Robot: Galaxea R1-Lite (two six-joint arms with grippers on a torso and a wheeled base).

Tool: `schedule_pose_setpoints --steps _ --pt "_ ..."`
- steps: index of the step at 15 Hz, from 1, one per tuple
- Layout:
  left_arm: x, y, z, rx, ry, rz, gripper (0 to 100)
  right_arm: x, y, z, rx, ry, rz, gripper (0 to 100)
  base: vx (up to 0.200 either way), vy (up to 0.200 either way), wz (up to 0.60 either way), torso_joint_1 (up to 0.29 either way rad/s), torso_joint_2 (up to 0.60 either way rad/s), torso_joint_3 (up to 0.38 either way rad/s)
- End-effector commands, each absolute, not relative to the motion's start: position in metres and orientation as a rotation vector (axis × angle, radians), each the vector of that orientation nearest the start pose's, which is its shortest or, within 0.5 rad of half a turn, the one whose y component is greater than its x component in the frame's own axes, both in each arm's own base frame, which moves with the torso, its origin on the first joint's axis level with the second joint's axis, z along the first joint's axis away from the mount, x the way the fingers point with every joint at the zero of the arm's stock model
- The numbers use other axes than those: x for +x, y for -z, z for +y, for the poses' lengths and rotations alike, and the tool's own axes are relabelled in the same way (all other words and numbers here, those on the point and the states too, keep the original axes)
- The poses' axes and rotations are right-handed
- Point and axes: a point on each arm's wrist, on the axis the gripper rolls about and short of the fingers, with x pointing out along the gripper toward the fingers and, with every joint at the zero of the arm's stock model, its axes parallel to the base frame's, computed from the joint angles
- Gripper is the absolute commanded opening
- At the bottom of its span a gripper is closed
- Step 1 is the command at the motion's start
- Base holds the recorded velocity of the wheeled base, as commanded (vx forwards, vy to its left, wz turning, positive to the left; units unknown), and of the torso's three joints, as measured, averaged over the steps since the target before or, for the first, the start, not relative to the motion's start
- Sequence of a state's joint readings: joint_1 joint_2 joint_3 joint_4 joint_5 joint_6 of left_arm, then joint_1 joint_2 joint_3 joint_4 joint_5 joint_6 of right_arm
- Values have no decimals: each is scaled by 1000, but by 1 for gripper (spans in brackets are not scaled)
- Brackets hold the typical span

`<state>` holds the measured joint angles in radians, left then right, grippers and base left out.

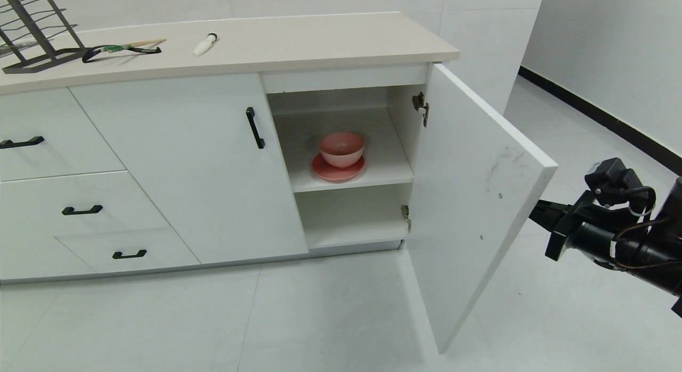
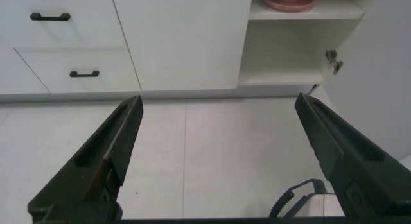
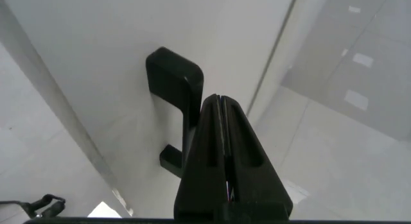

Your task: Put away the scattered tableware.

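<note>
From the head, the bowl [image 1: 341,148] sits on its plate [image 1: 338,172] on the upper shelf [image 1: 391,167], with the door [image 1: 469,201] open. At the left wrist, the left claw [image 2: 218,102] hangs spread over the floor [image 2: 212,166], well apart. At the right wrist, the right claw [image 3: 219,105], pressed together, lies just beside the door handle [image 3: 172,70], and is likely the nearer for shutting.

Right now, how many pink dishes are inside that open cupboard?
2: a pink bowl sitting on a pink plate, both on the upper shelf. More could hide behind the closed door.
</note>
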<state>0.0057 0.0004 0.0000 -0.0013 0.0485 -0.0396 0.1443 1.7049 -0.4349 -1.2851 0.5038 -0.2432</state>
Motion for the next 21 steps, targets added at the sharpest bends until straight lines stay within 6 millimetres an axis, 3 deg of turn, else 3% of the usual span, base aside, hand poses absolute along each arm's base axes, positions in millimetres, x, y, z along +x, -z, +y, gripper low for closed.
schedule_pose_setpoints --steps 1,5,8,12,21 --pt "-23 -76 1 -40 -55 -3 100 260 -150 57 -234 -678 -82 0 0 0 0 0 0 0" --pt "-23 -76 1 -40 -55 -3 100 260 -149 72 -231 -732 -84 0 0 0 0 0 0 0" --pt "-23 -76 1 -38 -55 -3 100 273 -156 77 -234 -735 -123 0 0 0 0 0 0 0" --pt "-23 -76 1 -38 -54 -3 100 278 -153 101 -228 -808 -133 0 0 0 0 0 0 0" --pt "-23 -76 1 -38 -55 -3 100 303 -152 127 -227 -854 -169 0 0 0 0 0 0 0"
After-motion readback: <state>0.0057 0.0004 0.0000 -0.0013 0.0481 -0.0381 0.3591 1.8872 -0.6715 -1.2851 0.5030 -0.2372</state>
